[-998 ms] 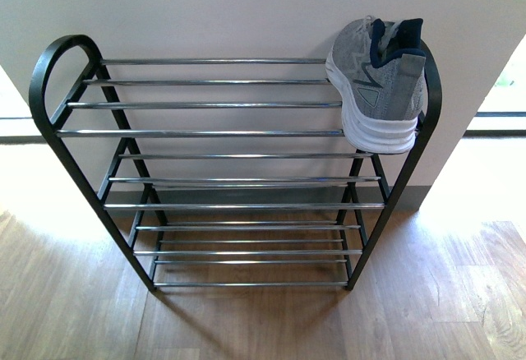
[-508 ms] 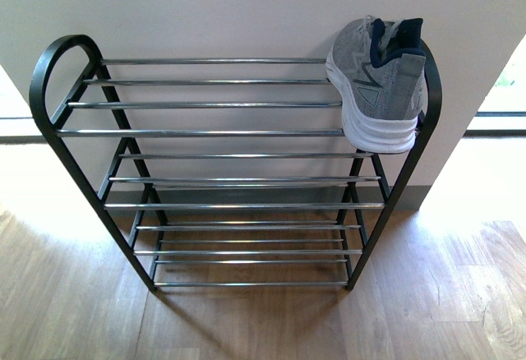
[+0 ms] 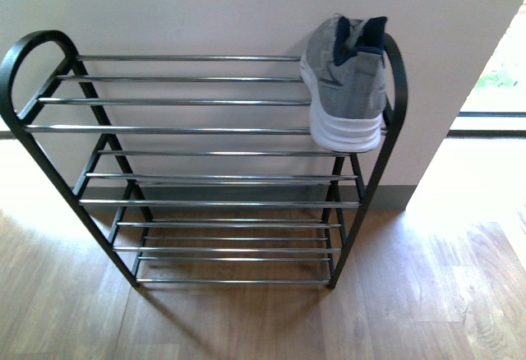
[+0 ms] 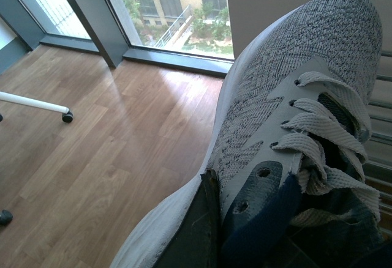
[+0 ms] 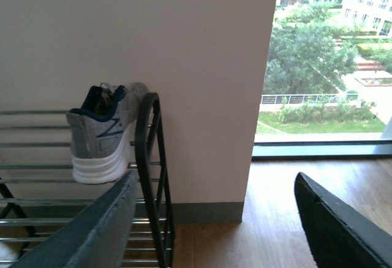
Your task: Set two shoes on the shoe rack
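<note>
**One sneaker racked, its twin in the left gripper**

The grey sneaker (image 3: 345, 80) sits on the top tier of the shoe rack (image 3: 197, 128), hard against the right-hand arched end. Its toe points to the wall and its white heel overhangs the front bar. The second sneaker (image 4: 288, 96) fills the left wrist view — the left gripper (image 4: 217, 234) is clamped on its collar, one dark finger (image 4: 193, 231) pressed to the outer side near the sole. Chrome bars show just beyond its laces. The right gripper (image 5: 214, 185) is spread wide with nothing between its fingers, off the rack's right end, over the wood floor (image 3: 246, 319).
</note>
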`<state>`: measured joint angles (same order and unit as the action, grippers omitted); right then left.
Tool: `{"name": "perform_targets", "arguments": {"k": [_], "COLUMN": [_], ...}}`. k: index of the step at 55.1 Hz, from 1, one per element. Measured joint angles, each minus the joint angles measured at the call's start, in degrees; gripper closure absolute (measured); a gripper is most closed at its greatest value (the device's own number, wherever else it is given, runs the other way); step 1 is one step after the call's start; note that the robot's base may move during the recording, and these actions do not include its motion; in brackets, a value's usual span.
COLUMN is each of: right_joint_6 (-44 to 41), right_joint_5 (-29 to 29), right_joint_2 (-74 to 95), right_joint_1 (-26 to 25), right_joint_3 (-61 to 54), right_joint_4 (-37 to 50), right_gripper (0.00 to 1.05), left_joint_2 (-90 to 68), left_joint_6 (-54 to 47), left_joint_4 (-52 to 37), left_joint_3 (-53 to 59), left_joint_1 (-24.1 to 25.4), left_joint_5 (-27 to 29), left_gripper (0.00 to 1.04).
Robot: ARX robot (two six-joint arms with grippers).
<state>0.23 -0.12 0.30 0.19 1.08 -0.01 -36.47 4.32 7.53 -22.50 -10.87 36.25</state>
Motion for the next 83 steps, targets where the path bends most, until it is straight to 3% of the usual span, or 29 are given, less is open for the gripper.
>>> {"name": "perform_targets", "arguments": {"k": [4, 9, 15, 24, 32, 57, 66, 83], "right_joint_6": [0.0, 0.0, -0.02, 0.0, 0.0, -0.02, 0.0, 0.0], "right_joint_5": [0.04, 0.44, 0.48, 0.33, 0.26, 0.28, 0.28, 0.26], "right_joint_2": [0.0, -0.04, -0.09, -0.07, -0.07, -0.07, -0.07, -0.07], "right_joint_1": [0.0, 0.02, 0.0, 0.0, 0.0, 0.0, 0.0, 0.0], "right_joint_3": [0.0, 0.0, 0.0, 0.0, 0.02, 0.02, 0.02, 0.0], "right_joint_4": [0.0, -0.02, -0.07, -0.07, -0.07, -0.07, -0.07, -0.07], "right_gripper": [0.08, 0.09, 0.09, 0.09, 0.09, 0.09, 0.09, 0.09], "left_joint_2": [0.02, -1.97, -10.75, -30.42, -45.03, -75.97, -82.86, -84.24], "left_joint_6": [0.0, 4.57, 13.07, 26.21, 30.34, 32.11, 26.69, 25.27], "left_joint_4": [0.0, 0.5, -1.36, -6.32, -8.94, -4.44, -2.82, -3.15], "left_joint_3": [0.0, -1.05, -6.64, -17.66, -24.39, -50.51, -58.12, -61.05], "left_joint_1": [0.02, 0.55, -1.64, -4.48, -4.72, -9.68, -9.81, -9.14], "left_joint_5": [-0.13, -8.07, -12.24, -13.92, -14.53, -21.35, -21.31, -22.05], "left_gripper": [1.03, 1.03, 1.03, 1.03, 1.03, 1.03, 1.03, 1.03]}}
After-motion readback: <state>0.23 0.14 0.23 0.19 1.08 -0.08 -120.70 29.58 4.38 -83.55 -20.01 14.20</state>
